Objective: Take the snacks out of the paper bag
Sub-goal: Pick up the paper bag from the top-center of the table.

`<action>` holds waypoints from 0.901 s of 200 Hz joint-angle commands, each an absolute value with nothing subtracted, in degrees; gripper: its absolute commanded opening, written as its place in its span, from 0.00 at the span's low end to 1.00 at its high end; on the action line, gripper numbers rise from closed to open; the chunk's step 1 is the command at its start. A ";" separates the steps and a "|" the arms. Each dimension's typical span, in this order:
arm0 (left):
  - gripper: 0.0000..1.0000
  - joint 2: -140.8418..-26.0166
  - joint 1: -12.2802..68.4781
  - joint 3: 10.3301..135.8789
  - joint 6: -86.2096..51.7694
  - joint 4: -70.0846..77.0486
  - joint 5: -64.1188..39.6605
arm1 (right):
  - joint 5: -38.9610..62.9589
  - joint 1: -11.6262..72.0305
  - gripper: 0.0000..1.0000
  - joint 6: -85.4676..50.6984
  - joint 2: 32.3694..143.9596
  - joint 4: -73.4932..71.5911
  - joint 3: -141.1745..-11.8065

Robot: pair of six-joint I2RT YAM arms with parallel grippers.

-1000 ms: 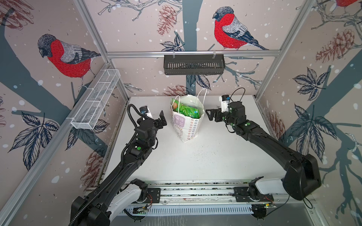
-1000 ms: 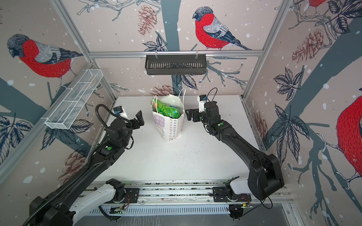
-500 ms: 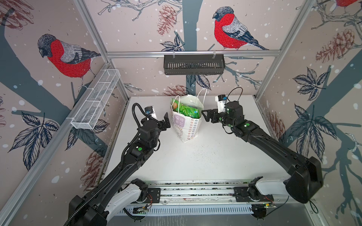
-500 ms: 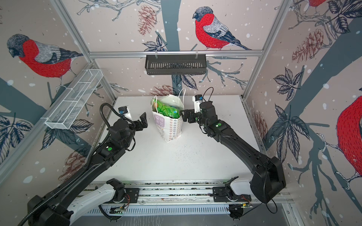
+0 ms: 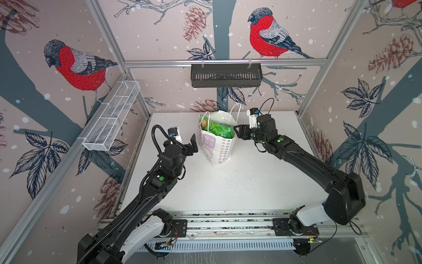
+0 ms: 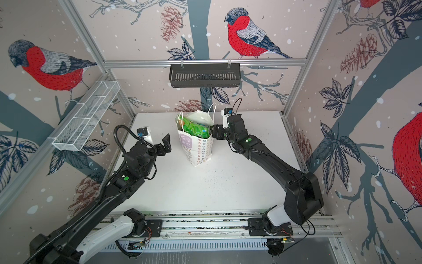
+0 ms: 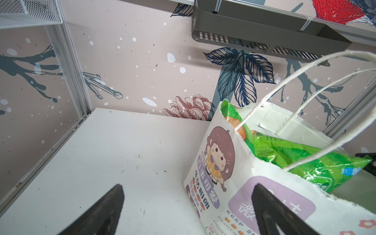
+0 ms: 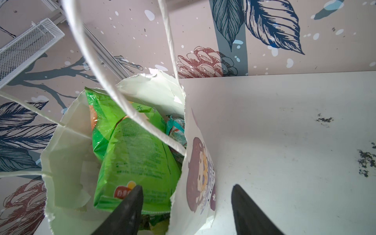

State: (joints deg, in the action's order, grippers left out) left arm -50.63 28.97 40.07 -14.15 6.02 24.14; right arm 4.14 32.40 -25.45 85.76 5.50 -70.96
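On the paper bag I read "KEEP S", cut off, just below its purple square, which carried "微". The print on the green snacks was too small to read.

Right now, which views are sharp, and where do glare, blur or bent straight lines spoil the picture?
In both top views the light is even and the paper bag sharp, but the wide lens splays the frame posts. In the left wrist view the near fingers are dark and blurred; the green snack packet glints. In the right wrist view the table looks washed out.
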 commanded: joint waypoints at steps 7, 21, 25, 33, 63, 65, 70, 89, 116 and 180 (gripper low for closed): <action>0.98 -50.89 28.92 39.82 -13.88 8.44 24.70 | -0.23 32.86 0.68 -24.25 88.32 9.05 -74.70; 0.98 -50.81 28.91 39.57 -13.66 8.78 24.96 | -2.61 33.18 0.66 -23.40 90.19 10.74 -76.87; 0.98 -50.80 28.92 39.54 -13.61 8.85 25.13 | -3.37 33.22 0.66 -23.30 90.76 11.40 -77.61; 0.98 -50.61 28.91 39.39 -13.34 8.96 25.35 | -4.41 33.22 0.66 -23.08 92.10 12.74 -79.05; 0.98 -49.80 28.85 38.35 -12.65 9.49 26.62 | -4.14 33.31 0.62 -22.26 97.12 16.87 -84.90; 0.98 -49.76 28.90 38.26 -12.65 9.56 26.69 | -4.00 33.31 0.62 -22.29 97.43 17.09 -85.23; 0.98 -49.54 28.91 38.00 -12.57 9.71 26.82 | -3.54 33.31 0.62 -22.16 98.13 17.57 -86.06; 0.98 -48.92 28.92 37.35 -12.19 10.19 27.33 | -2.76 33.31 0.56 -22.07 100.50 18.78 -88.29; 0.98 -48.46 28.92 37.00 -11.71 10.20 27.81 | -1.89 33.31 0.30 -22.06 102.38 19.75 -90.38; 0.98 -48.47 28.92 36.73 -11.59 10.85 27.03 | -4.68 33.40 0.00 -21.28 102.02 19.52 -91.21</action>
